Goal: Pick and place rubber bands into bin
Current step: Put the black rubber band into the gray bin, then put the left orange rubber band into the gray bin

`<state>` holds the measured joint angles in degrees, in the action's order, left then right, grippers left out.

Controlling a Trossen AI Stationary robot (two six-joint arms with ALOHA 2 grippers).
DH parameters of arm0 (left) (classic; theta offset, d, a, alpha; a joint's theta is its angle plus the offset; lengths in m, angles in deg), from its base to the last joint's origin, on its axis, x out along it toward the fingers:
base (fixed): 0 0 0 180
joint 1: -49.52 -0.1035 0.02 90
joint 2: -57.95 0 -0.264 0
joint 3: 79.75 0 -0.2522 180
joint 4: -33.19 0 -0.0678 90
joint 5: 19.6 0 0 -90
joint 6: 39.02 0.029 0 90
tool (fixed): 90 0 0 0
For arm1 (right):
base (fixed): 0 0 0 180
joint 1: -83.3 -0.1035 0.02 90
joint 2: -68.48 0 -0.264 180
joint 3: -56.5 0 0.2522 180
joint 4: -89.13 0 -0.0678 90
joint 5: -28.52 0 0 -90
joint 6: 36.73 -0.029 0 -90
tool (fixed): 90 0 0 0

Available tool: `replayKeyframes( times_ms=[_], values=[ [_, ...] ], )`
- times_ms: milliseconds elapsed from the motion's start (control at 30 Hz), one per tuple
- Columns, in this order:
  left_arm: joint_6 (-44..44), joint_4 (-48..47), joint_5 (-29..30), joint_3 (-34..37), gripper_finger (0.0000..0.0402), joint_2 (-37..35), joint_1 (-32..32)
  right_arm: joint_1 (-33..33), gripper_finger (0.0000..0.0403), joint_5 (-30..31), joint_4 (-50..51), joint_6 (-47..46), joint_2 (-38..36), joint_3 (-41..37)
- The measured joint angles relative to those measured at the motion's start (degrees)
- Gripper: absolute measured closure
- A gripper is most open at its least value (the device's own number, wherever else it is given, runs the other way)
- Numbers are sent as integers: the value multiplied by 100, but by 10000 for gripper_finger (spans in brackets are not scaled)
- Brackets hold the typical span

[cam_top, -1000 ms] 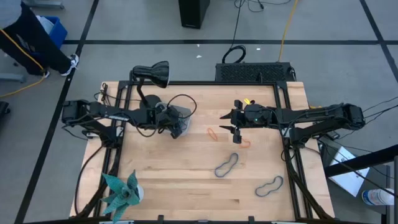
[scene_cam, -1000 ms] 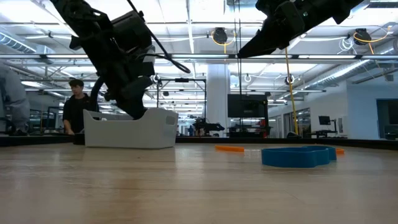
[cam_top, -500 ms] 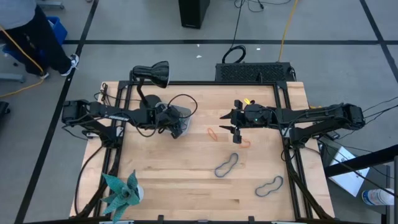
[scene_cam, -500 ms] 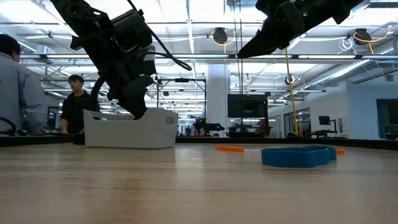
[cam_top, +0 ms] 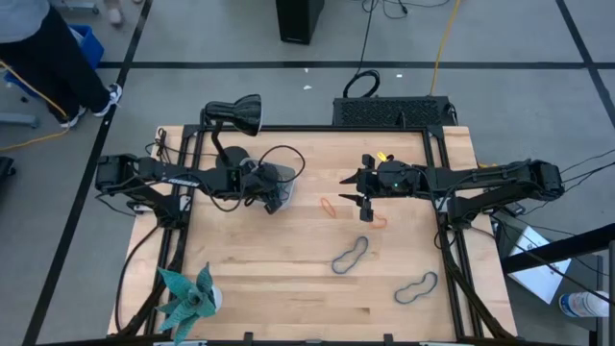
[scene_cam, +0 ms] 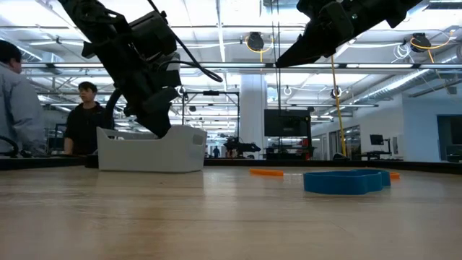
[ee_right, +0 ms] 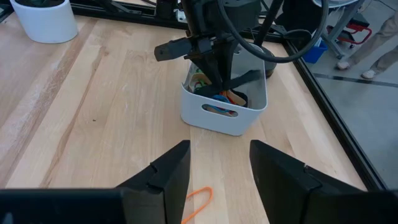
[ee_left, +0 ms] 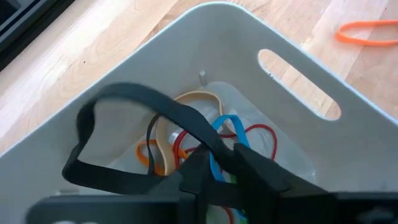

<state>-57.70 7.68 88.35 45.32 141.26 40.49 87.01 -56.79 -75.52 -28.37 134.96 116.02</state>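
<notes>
Since the earlier frame, neither arm had visibly shifted; only the people in the room beyond the table had moved. The left gripper (ee_left: pixel 214 165) hung inside the bin (cam_top: pixel 282 179), its fingers close together with a black rubber band (ee_left: pixel 130 106) draped across them; whether it remained pinched could not be told. Tan, red, blue and orange bands lay in the bin. The right gripper (ee_right: pixel 217 165) hovered with fingers spread, empty, above an orange band (cam_top: pixel 328 206). Two blue bands (cam_top: pixel 351 256) lay nearer the table's front edge.
</notes>
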Motion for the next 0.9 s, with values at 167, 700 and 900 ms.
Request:
replayKeyframes(
  times_ms=[167,700,900],
  values=[
    [-100,0,3,0,255,0,0,0,243,0,0,0,0,0],
    [335,-163,0,2,210,-556,4,0,241,-2,2,-2,0,0],
    [333,-195,0,2,210,-1162,7,-2,241,-28,4,38,0,0]
  ],
)
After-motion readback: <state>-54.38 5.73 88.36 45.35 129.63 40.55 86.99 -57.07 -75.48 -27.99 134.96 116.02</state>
